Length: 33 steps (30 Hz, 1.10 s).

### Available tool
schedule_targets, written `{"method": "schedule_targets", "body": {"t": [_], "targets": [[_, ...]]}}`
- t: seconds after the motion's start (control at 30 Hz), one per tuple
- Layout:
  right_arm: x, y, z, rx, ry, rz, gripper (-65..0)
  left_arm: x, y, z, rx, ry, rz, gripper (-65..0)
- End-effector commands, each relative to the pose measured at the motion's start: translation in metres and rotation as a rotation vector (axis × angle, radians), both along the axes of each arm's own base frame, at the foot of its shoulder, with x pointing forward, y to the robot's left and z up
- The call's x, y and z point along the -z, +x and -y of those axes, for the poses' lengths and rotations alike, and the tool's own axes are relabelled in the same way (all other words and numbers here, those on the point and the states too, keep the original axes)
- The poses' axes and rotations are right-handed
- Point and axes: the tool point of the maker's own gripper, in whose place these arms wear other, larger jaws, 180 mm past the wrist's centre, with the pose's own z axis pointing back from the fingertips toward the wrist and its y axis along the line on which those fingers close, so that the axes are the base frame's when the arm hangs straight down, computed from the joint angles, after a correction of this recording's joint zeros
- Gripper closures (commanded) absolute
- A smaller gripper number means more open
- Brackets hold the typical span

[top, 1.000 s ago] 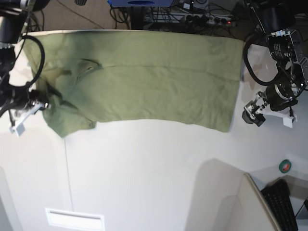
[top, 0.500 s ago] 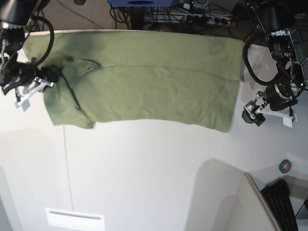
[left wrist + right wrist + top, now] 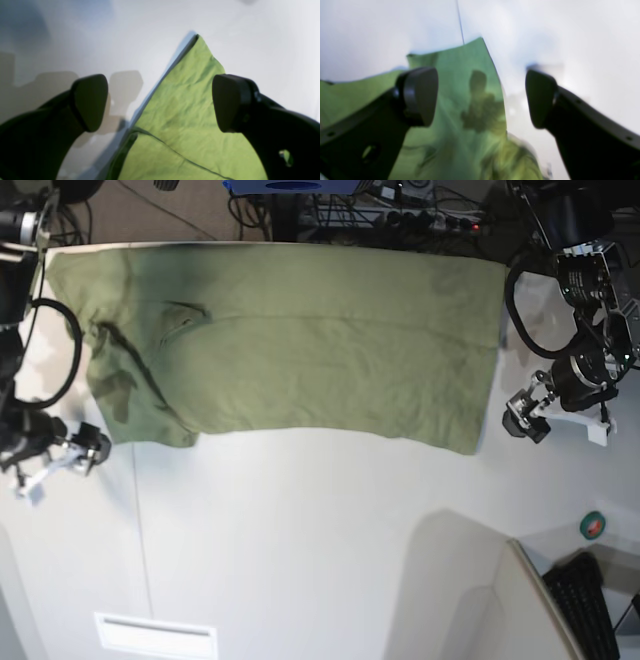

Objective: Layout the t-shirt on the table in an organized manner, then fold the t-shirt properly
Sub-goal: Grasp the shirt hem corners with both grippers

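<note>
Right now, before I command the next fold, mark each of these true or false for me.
1. The t-shirt lies spread along the far side of the table. True.
2. The right gripper is clamped on a sleeve. False: its jaws stand wide apart with nothing between them, above the cloth's edge.
3. The left gripper is open, with a corner of the shirt below it. True.
4. The shirt is already folded into a small square. False: it lies as one wide panel, with a sleeve bunched at the end near the right gripper.
5. A keyboard sits in the middle of the table. False: it is at the near corner, off the table on the left arm's side.
</note>
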Motion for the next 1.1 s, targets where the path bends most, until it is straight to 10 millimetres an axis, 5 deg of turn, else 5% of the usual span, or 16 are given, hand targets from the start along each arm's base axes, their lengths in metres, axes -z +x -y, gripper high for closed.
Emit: {"method": "schedule_targets", "body": {"t": [0.0, 0.17, 0.27, 0.47, 0.6, 0.8, 1.07], "targets": [[-0.004, 0.015, 0.009, -0.006, -0.027, 0.028, -50.7, -0.014, 0.009, -0.007, 0.001, 0.020, 0.044, -63.0], [0.037, 0.019, 0.014, -0.005, -0.078, -0.041, -50.7, -0.015, 0.007, -0.015, 0.003, 0.041, 0.037, -63.0], [0.043, 0.017, 0.013, -0.004, -0.082, -0.048, -49.5, -0.017, 0.005, -0.020, 0.004, 0.056, 0.032, -63.0], [0.048, 0.017, -0.008, -0.025, -0.048, -0.054, -26.3, -0.019, 0.007, -0.022, 0.004, 0.059, 0.037, -63.0], [0.054, 0.014, -0.030, -0.047, -0.011, -0.074, -24.5, -0.019, 0.009, -0.021, 0.003, 0.056, 0.040, -63.0], [0.053, 0.016, -0.031, -0.035, -0.007, -0.066, -22.4, -0.020, 0.009, -0.021, 0.003, 0.057, 0.040, -63.0], [0.051, 0.017, -0.021, -0.024, -0.025, -0.053, 0.0, -0.021, 0.016, -0.017, 0.011, 0.052, 0.050, -63.0]]}}
